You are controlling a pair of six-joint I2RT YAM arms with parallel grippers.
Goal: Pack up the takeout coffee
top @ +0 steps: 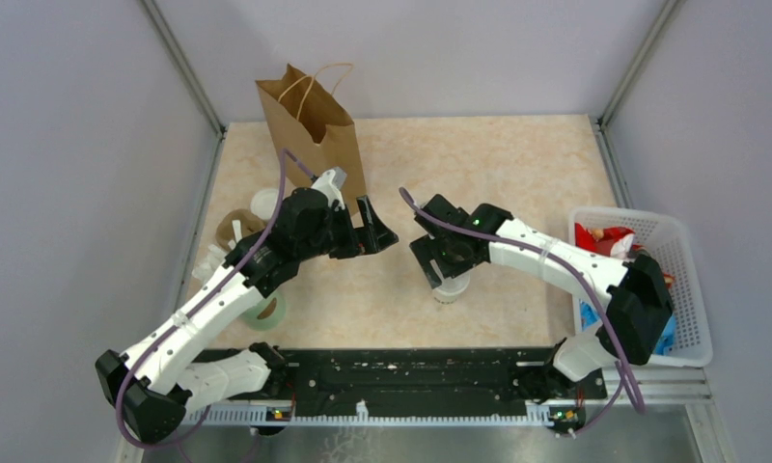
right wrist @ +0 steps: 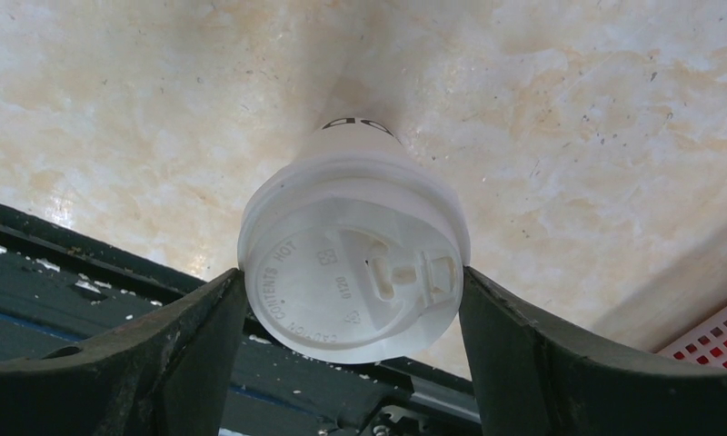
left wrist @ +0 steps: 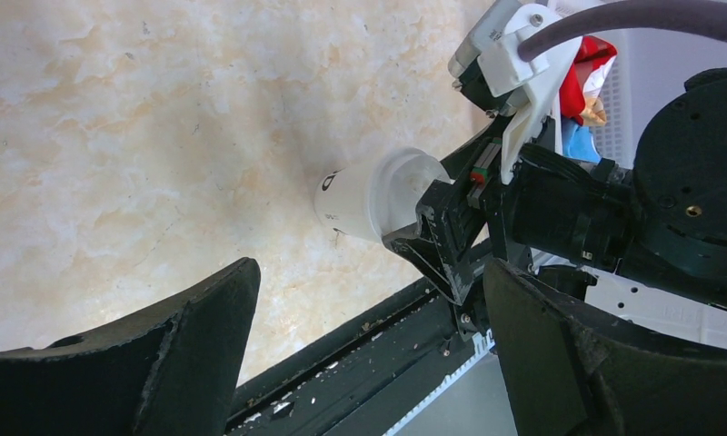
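Observation:
The takeout coffee [top: 451, 287] is a small cream cup with a white lid, standing on the table near its front middle. My right gripper [top: 450, 262] is above it, and both fingers press the rim of the lid [right wrist: 351, 272]. The left wrist view shows the cup [left wrist: 369, 195] with the right gripper's black fingers [left wrist: 451, 241] on its lid end. My left gripper [top: 377, 236] is open and empty, just left of the cup and beside the foot of the tall brown paper bag [top: 315, 125], which stands open at the back left.
A white basket [top: 686, 289] with colourful packets sits at the right edge. Loose lids, cups and a brown ring [top: 237, 227] lie at the left, with a pale green tape roll [top: 264, 311] near the front. The black rail [top: 411, 371] runs along the near edge.

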